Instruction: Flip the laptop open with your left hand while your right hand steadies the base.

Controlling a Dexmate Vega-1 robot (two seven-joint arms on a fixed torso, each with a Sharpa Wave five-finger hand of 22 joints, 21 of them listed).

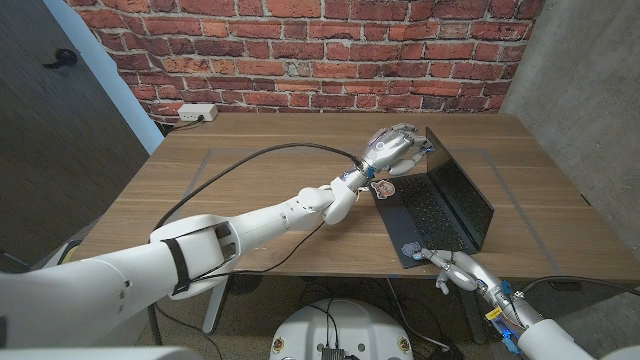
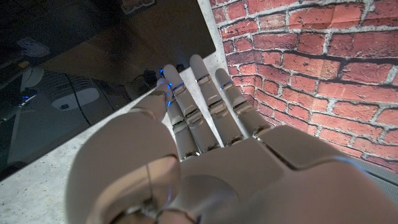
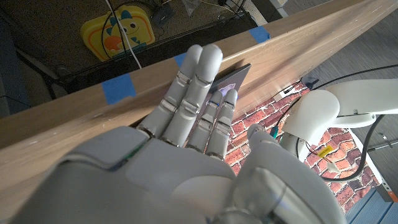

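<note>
So the laptop is sitting toward the right side of the wooden table, roughly at 3 o'clock from the table's middle, and it's already open: the lid stands up along the right edge of the base, dark screen facing left, keyboard exposed. There's a little sticker near the far left corner of the base.

The left hand is stretched way out across the table and sits at the top far corner of the lid, about 12 o'clock on the laptop. From the left wrist view its fingers are straight and close together, tips against the lid's edge with the dark screen beside them. Looks more like gripping the corner than pressing on it, with the thumb on the screen side.

The right hand is down at the near end of the base, around 6 o'clock, right at the table's front edge. In the right wrist view its fingers lie extended over the table edge, tips on the near corner of the base. Not closed around anything, just resting on it.

A black cable runs across the tabletop on the left, and there's a brick wall behind it all.
</note>
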